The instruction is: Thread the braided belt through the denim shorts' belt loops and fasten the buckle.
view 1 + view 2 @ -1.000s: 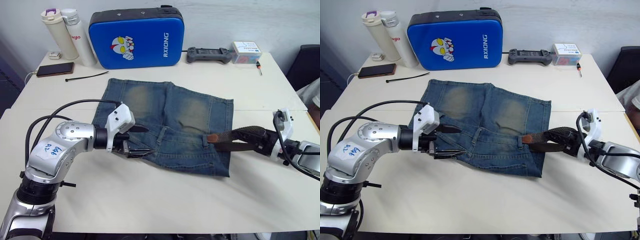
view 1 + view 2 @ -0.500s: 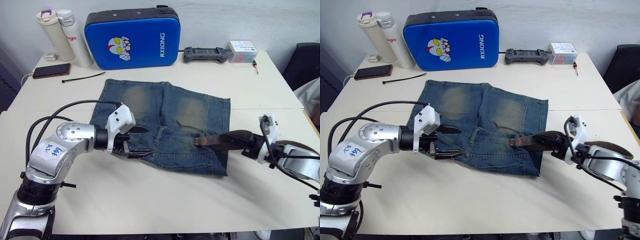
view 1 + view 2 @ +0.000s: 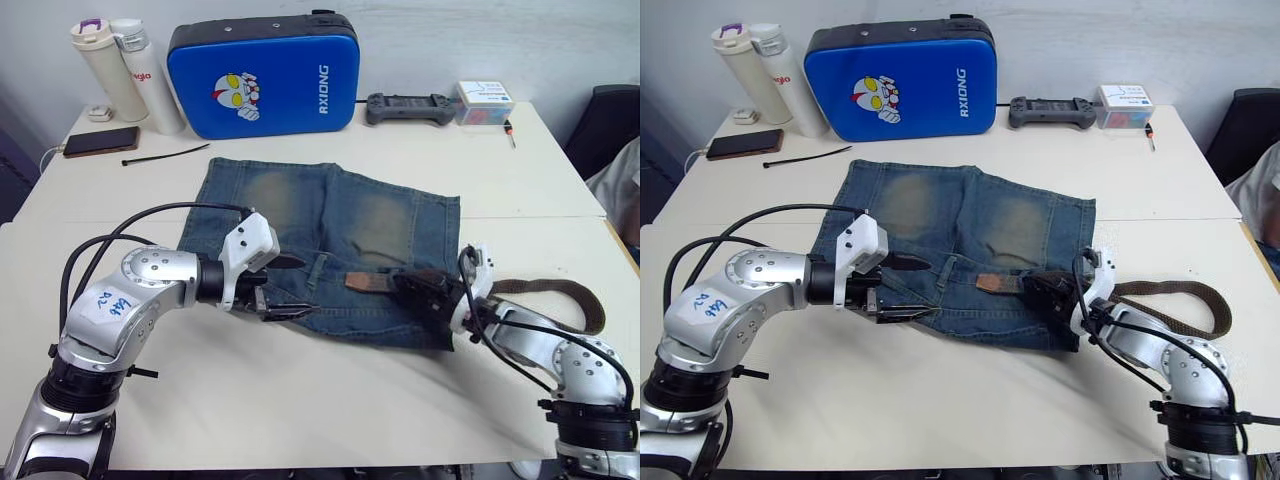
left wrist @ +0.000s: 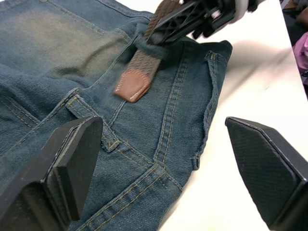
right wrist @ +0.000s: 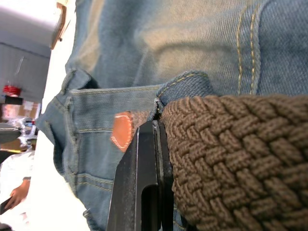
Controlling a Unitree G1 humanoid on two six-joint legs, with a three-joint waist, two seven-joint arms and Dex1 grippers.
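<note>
The denim shorts (image 3: 330,225) lie flat mid-table, waistband toward me. My right gripper (image 3: 405,286) is shut on the braided belt (image 5: 231,144) over the right part of the waistband. The strap passes under a belt loop (image 4: 149,45), and its tan tip (image 3: 360,282) rests on the denim just past it. Behind the gripper the belt (image 3: 560,292) trails right in a flat curl on the table. The buckle is hidden. My left gripper (image 3: 292,287) hovers open over the left part of the waistband, fingers (image 4: 72,159) apart, with another belt loop (image 4: 89,115) between them.
At the back stand a blue padded case (image 3: 265,75), two bottles (image 3: 100,65), a phone (image 3: 93,141), a black cable tie (image 3: 165,155), a dark controller (image 3: 410,107) and a small box (image 3: 483,100). A dark chair (image 3: 610,125) stands off the table's right edge.
My right gripper has slid left along the waistband with the belt, carrying the tan tip through a loop toward the middle. The strap now trails behind it. The left gripper has barely moved.
</note>
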